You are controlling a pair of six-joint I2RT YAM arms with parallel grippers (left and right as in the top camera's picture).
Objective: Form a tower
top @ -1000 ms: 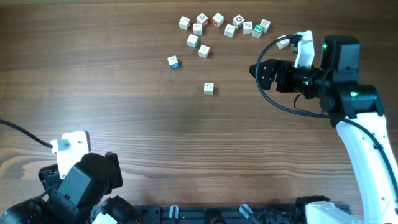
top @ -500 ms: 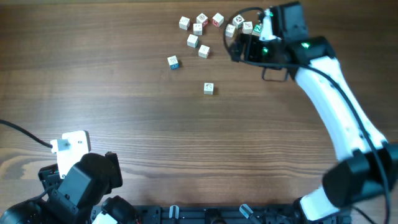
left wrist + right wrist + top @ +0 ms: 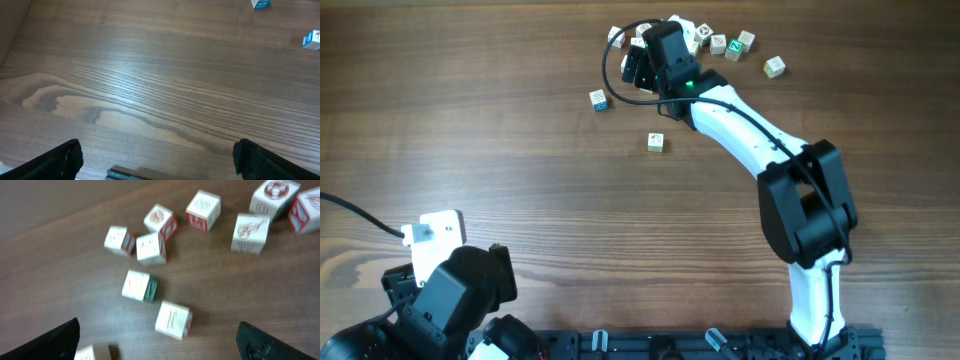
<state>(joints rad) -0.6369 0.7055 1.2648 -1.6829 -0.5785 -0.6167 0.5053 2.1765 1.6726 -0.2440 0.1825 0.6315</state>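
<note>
Cubes (image 3: 151,248) lie seemingly loose below right fingers (image 3: 55,340)

Brown table (image 3: 520,190) (wood-grain), blue-sided cubes (image 3: 599,99).

Table (image 3: 520,150): recorded as brown wood with darker streaked grain. The cubes (image 3: 172,320) were noted as whitish, printed mostly in red. A green-sided cube (image 3: 139,286), blue-sided cubes (image 3: 599,99) and a green-faced cube (image 3: 733,46) with a white mark were logged. Right arm (image 3: 735,118): white shells, black joints, a green lamp (image 3: 688,85). Black fingers (image 3: 60,340) were noted on the right gripper (image 3: 157,339).
</note>
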